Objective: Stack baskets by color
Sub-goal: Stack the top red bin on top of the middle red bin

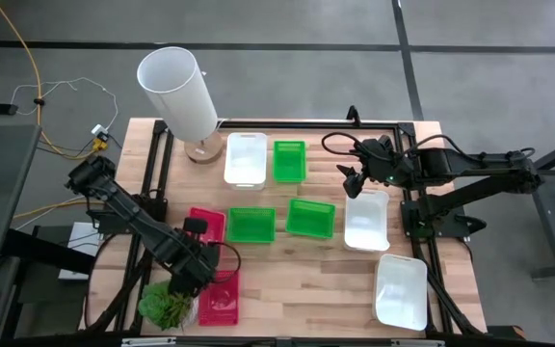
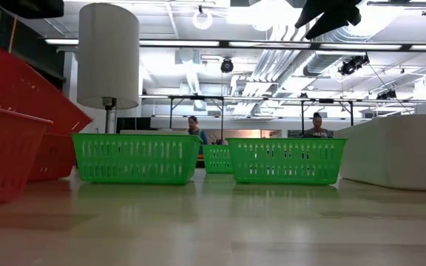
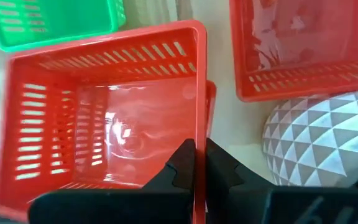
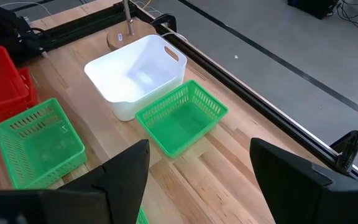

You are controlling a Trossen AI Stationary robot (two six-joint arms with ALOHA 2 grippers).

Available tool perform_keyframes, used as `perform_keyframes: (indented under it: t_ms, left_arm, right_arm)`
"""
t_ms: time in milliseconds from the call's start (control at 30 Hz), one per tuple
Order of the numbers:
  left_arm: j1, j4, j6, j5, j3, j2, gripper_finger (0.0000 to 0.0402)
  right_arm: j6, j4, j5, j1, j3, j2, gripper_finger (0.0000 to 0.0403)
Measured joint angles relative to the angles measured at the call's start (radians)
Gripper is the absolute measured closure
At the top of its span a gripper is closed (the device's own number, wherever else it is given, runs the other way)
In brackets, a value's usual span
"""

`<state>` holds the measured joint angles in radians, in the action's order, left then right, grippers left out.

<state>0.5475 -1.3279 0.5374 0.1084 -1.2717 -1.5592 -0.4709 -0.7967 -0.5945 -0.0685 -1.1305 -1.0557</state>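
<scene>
Your left end effector (image 3: 199,163) is pinching the rim of a red perforated plastic basket (image 3: 104,112), at the lower left of the high view, tilted over a second red basket (image 1: 207,223). A third red basket (image 1: 220,299) sits just below. No colour pile looks finished; nearly all the sorting is left. You can count three red, three green perforated baskets (image 1: 251,224) around the middle, and three white plastic baskets (image 1: 245,159) scattered across the wooden tabletop (image 1: 297,289). Your right end effector (image 1: 352,173) hovers at upper right, fingers spread, holding nothing.
</scene>
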Motion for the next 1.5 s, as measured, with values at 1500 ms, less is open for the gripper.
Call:
perform_keyframes:
  t_ms: [1500]
  left_arm:
    - [0.242, 0.192, 0.281, 0.539, 0.329, 0.279, 0.0401]
  right_arm:
    - [0.001, 0.013, -0.008, 0.0, 0.0, 0.0, 0.0138]
